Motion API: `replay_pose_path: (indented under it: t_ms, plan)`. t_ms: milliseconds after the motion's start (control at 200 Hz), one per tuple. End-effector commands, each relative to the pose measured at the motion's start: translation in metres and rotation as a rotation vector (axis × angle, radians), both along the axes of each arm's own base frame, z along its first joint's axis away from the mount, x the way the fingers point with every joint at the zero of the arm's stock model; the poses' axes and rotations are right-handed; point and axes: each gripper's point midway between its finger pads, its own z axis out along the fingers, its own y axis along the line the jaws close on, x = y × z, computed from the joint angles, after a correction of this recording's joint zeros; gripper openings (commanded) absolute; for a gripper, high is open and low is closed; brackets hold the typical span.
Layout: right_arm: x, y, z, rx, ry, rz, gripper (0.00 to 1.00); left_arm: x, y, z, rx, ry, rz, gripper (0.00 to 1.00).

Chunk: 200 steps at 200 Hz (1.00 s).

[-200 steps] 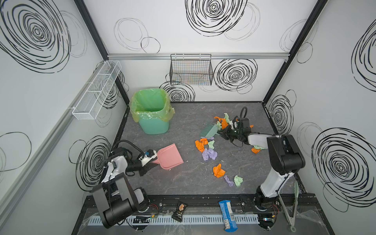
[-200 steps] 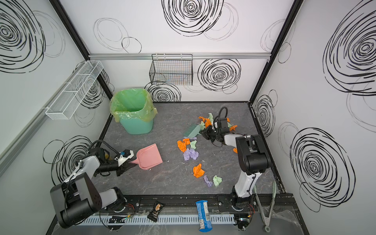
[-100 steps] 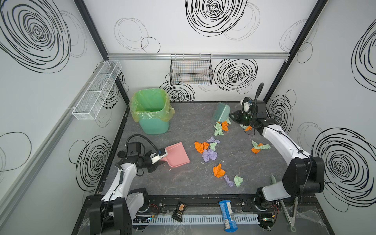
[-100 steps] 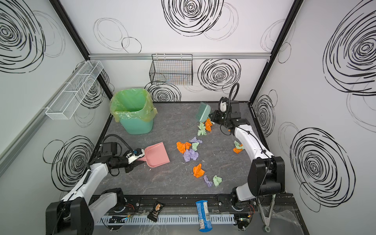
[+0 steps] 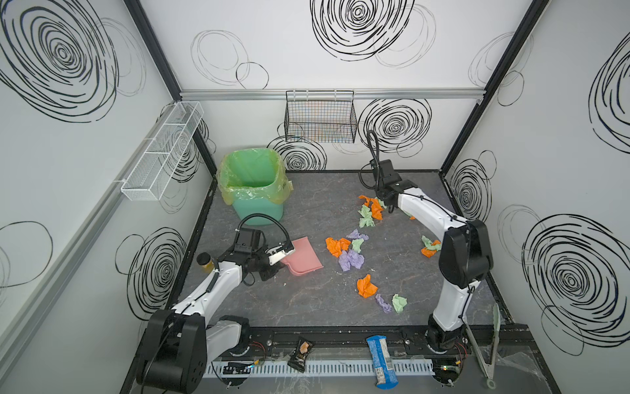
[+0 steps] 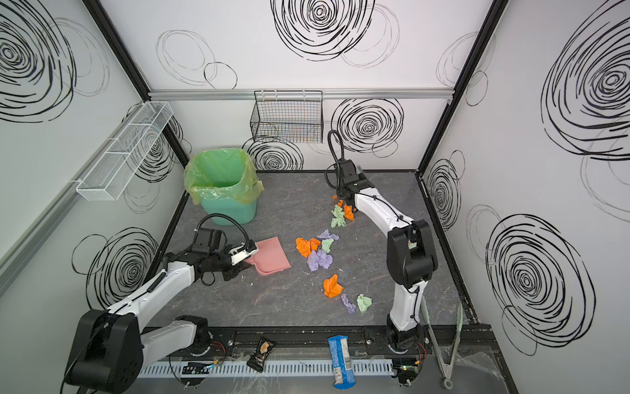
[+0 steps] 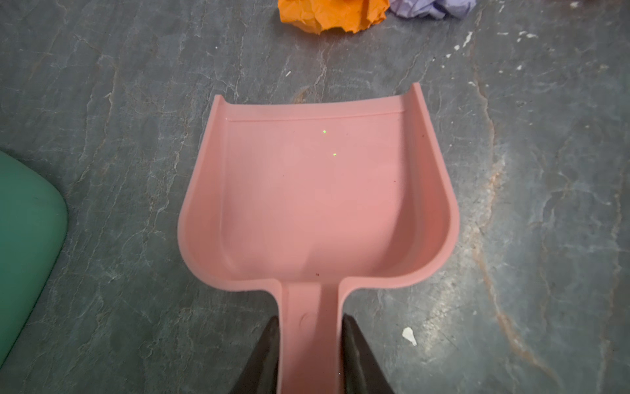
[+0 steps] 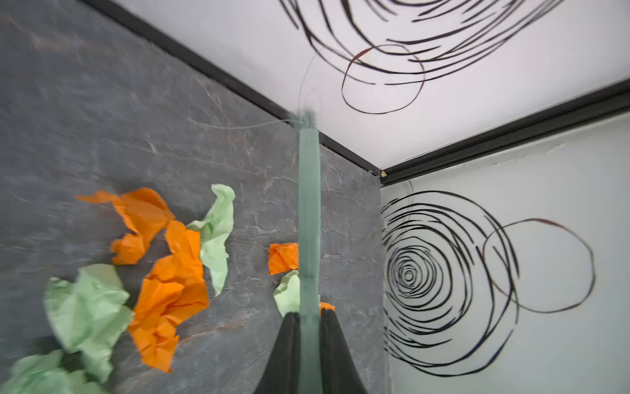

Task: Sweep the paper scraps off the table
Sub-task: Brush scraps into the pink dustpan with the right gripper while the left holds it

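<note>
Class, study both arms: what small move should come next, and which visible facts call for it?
Probably the right pincer, shut on the brush, should drag it through the far scraps toward the dustpan. The left pincer holds the dustpan's handle; the pan is empty, its open edge faces the scraps, and all scraps lie on the table.

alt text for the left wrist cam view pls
The left gripper is shut on the handle of an empty pink dustpan on the dark grey veined table, its open lip facing an orange paper scrap and a lavender paper scrap beyond it. A green bin's corner shows to one side.
</note>
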Motion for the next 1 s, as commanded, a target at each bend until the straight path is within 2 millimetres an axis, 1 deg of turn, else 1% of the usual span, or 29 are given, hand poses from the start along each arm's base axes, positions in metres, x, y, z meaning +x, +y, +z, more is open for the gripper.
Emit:
replay_pose_path:
  t_ms: [0,75,235,315,385,510,625,765,875,996]
  plan:
    - [0.018,-0.025,0.035,-0.226,-0.09,-0.023,0.0,0.013,-0.006,0.006,0.023,-0.03,0.033,0.0]
    - [0.027,-0.017,0.027,-0.244,-0.084,0.042,0.0,0.01,-0.012,0.003,0.033,-0.025,0.012,0.0]
    - [0.035,0.003,0.007,-0.232,-0.031,0.16,0.0,0.002,-0.023,-0.002,0.033,-0.013,-0.02,0.0]
    - [0.036,0.013,-0.003,-0.221,-0.018,0.188,0.0,-0.001,-0.029,-0.004,0.035,-0.004,-0.034,0.0]
    - [0.034,0.022,-0.016,-0.227,0.013,0.212,0.0,-0.004,-0.035,-0.005,0.039,0.0,-0.046,0.0]
    - [0.03,0.031,-0.037,-0.254,0.065,0.221,0.0,-0.008,-0.044,-0.009,0.058,0.005,-0.057,0.0]
    - [0.023,0.04,-0.056,-0.269,0.115,0.235,0.0,-0.009,-0.052,-0.011,0.076,0.002,-0.064,0.0]
    - [0.009,0.047,-0.073,-0.266,0.17,0.256,0.0,-0.01,-0.061,-0.009,0.075,0.0,-0.066,0.0]
    - [-0.005,0.049,-0.087,-0.25,0.221,0.261,0.0,-0.011,-0.064,-0.011,0.084,-0.006,-0.075,0.0]
    - [-0.027,0.053,-0.101,-0.232,0.272,0.259,0.0,-0.012,-0.067,-0.014,0.092,0.002,-0.078,0.0]
